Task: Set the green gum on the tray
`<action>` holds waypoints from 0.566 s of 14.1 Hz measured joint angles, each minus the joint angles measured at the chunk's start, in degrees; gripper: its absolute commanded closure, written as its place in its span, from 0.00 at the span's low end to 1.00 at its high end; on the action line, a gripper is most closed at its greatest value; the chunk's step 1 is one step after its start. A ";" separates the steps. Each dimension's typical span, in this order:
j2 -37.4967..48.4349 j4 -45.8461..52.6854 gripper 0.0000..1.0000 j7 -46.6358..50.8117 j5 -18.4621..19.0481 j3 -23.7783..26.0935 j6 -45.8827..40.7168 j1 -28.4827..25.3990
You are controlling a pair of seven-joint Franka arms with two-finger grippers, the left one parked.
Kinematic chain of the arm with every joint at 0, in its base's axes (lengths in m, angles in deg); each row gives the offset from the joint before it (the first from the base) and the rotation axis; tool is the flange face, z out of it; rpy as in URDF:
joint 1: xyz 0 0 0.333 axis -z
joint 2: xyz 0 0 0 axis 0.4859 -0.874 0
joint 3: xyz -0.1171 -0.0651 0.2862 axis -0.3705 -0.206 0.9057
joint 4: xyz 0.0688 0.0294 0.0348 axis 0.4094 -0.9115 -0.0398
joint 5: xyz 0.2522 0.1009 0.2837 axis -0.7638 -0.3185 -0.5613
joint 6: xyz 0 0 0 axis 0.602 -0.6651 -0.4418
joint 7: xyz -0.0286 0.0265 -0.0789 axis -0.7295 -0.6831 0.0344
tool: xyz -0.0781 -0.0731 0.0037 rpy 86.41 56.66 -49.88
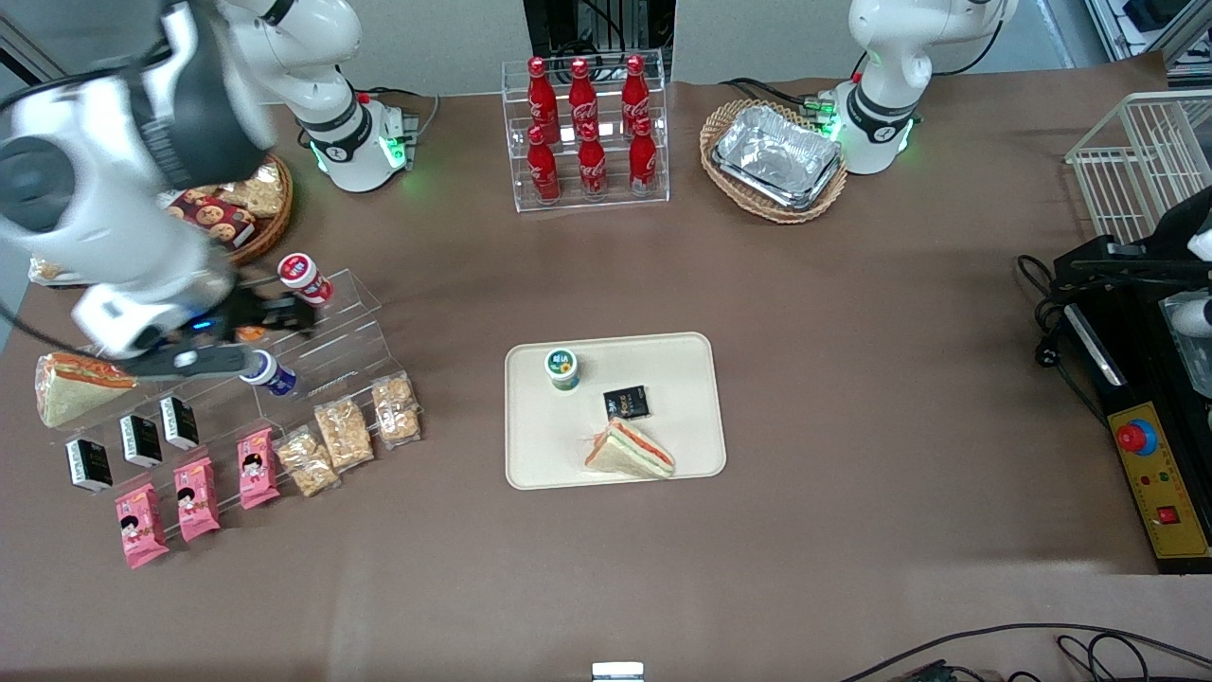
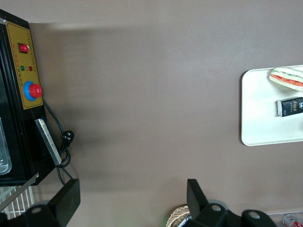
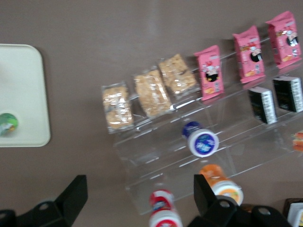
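The green gum (image 1: pixel 561 367) stands upright in a corner of the cream tray (image 1: pixel 682 379), with a black packet (image 1: pixel 626 403) and a sandwich (image 1: pixel 629 451) beside it. It also shows on the tray (image 3: pixel 23 94) in the right wrist view (image 3: pixel 8 124). My right gripper (image 1: pixel 275 327) hovers over the clear stepped shelf (image 1: pixel 331 350) toward the working arm's end of the table, well away from the tray. Its fingers (image 3: pixel 75 194) are spread wide and hold nothing, with the gripper (image 3: pixel 139 198) above the shelf's edge.
On the shelf lie a red gum bottle (image 3: pixel 163 215), an orange one (image 3: pixel 220 185) and a blue one (image 3: pixel 201 140), with cereal bars (image 3: pixel 151 92), pink packets (image 3: pixel 210 71) and black packets (image 3: pixel 262 104). A cola rack (image 1: pixel 587 133) and a basket of foil trays (image 1: pixel 775 156) stand farther from the camera.
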 measured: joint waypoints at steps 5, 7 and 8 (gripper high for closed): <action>0.58 0.67 0.00 -12.82 -0.73 -9.27 -0.40 0.43; 0.87 1.69 0.00 -12.85 -1.01 -10.22 -0.53 0.35; 1.01 1.94 0.00 -12.85 -2.00 -11.02 -0.60 0.30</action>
